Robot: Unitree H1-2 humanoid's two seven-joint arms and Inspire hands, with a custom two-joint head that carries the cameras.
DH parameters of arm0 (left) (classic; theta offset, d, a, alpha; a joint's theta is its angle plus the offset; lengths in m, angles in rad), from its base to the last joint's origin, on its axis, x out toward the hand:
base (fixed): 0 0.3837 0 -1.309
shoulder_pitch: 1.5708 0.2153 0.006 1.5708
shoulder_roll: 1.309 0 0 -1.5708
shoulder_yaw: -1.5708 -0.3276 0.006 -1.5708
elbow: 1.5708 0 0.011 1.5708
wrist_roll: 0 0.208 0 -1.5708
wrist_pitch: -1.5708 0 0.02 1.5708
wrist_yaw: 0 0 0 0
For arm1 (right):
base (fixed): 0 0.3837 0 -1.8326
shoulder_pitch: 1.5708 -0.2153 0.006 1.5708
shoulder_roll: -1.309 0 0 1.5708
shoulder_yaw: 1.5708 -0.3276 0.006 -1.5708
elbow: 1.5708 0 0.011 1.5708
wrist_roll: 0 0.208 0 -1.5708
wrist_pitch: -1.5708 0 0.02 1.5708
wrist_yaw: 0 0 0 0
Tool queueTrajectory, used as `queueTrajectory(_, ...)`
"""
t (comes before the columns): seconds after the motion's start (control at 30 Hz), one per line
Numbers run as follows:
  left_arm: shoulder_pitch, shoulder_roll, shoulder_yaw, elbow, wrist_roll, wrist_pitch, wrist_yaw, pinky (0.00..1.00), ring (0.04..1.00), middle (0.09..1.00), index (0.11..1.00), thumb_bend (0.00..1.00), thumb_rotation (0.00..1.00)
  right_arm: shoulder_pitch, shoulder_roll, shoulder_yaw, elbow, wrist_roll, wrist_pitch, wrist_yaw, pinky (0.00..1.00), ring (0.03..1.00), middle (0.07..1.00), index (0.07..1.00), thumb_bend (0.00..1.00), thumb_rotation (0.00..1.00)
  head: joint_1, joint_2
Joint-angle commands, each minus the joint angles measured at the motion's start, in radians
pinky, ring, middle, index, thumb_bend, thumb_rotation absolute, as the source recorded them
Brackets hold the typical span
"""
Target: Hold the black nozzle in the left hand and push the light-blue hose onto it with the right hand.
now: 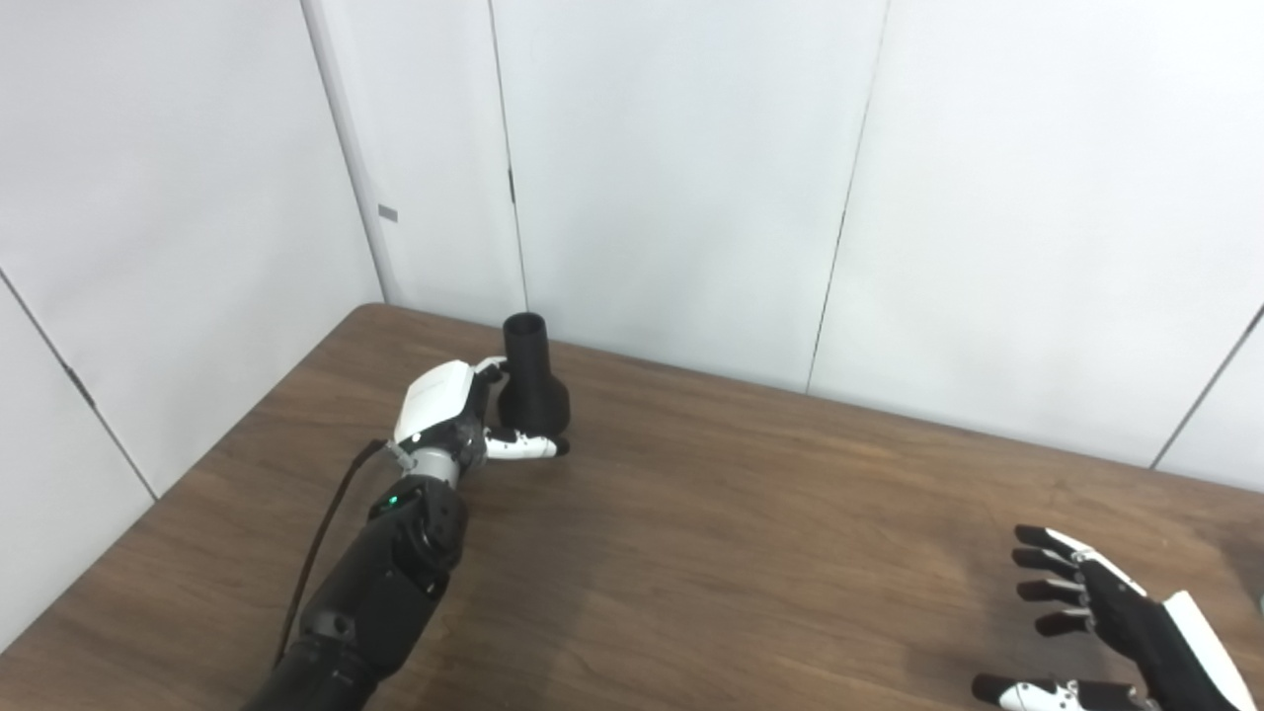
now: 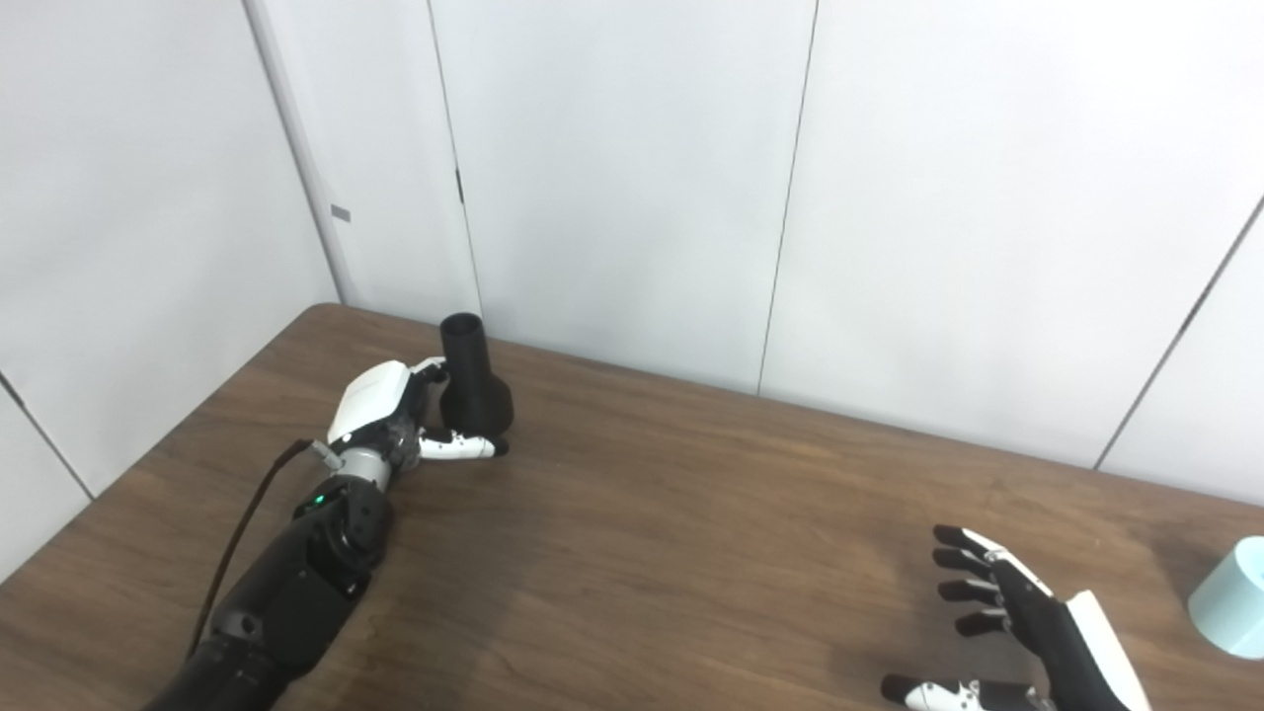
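**Operator:** From my seat, the left robot hand point(image 1: 449, 415) is open beside the black nozzle point(image 1: 533, 385), thumb in front of the flared base, with the narrow open neck pointing up. The nozzle sits near the far left part of the desk point(image 1: 711, 533); I can't tell whether its base touches the wood or is just lifted off it.

**Observer:** And the other side?

**Operator:** The right robot hand point(image 2: 1017, 632) is spread wide, fingers apart, holding nothing, hovering over the near right corner. The light-blue hose point(image 2: 1229, 597) is just beyond it at the right edge (only the right eye view catches it, and only one end).

**Observer:** What worries you?

**Operator:** Three things. First, the hose is cut off by the frame, so I'd be reaching for something I half see; a misjudged grasp could knock it off the desk edge. Second, the two pieces are well apart, so the hose has a long way to travel, and if it looks as pliable as I'd guess, the free end may droop and meet the neck off-axis. Third, the left hand has no grip on the nozzle yet; a sideways push from the hose could tip the nozzle.

**Observer:** So?

**Operator:** I'd line the bore up squarely before pressing.
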Motion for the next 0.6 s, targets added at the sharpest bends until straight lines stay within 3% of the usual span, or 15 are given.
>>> queueTrajectory(0.0, -0.039, -0.011, -0.004, 0.020, -0.021, -0.015, -0.001, 0.82, 0.906, 0.851, 0.856, 0.94, 0.37, -0.016, -0.025, -0.007, -0.038, -0.004, -0.017, 0.003, 0.60, 0.726, 0.834, 0.831, 0.77, 0.00, 0.000, 0.002)
queueTrajectory(0.13, -0.059, -0.031, -0.002, 0.069, -0.039, -0.042, 0.016, 0.82, 0.886, 0.827, 0.846, 0.96, 0.36, -0.013, -0.034, -0.003, -0.048, -0.009, -0.012, 0.010, 0.60, 0.719, 0.846, 0.821, 0.77, 0.00, -0.006, 0.010)
queueTrajectory(0.23, -0.070, -0.039, -0.011, 0.104, -0.044, -0.064, 0.033, 0.76, 0.865, 0.804, 0.832, 0.95, 0.32, -0.011, -0.037, -0.003, -0.054, -0.012, -0.016, 0.007, 0.58, 0.708, 0.844, 0.809, 0.78, 0.00, -0.009, 0.018)
queueTrajectory(0.33, -0.080, -0.043, -0.023, 0.150, -0.036, -0.105, 0.068, 0.67, 0.755, 0.701, 0.717, 0.90, 0.19, -0.010, -0.035, -0.004, -0.061, -0.007, -0.011, 0.008, 0.58, 0.703, 0.843, 0.806, 0.78, 0.00, -0.011, 0.023)
queueTrajectory(0.37, -0.084, -0.042, -0.034, 0.170, -0.025, -0.115, 0.079, 0.64, 0.693, 0.605, 0.602, 0.71, 0.10, -0.010, -0.033, -0.006, -0.062, -0.003, -0.008, 0.007, 0.58, 0.701, 0.845, 0.804, 0.77, 0.00, -0.010, 0.025)
queueTrajectory(0.43, -0.092, -0.037, -0.059, 0.201, -0.004, -0.114, 0.084, 0.59, 0.604, 0.553, 0.487, 0.56, 0.02, -0.011, -0.032, -0.008, -0.062, 0.002, -0.007, 0.006, 0.59, 0.702, 0.847, 0.803, 0.77, 0.00, -0.010, 0.026)
queueTrajectory(0.57, -0.094, -0.013, -0.123, 0.236, 0.037, -0.113, 0.081, 0.51, 0.536, 0.534, 0.465, 0.52, 0.00, -0.018, -0.033, -0.009, -0.058, -0.002, 0.001, 0.007, 0.58, 0.711, 0.850, 0.809, 0.75, 0.00, -0.011, 0.030)
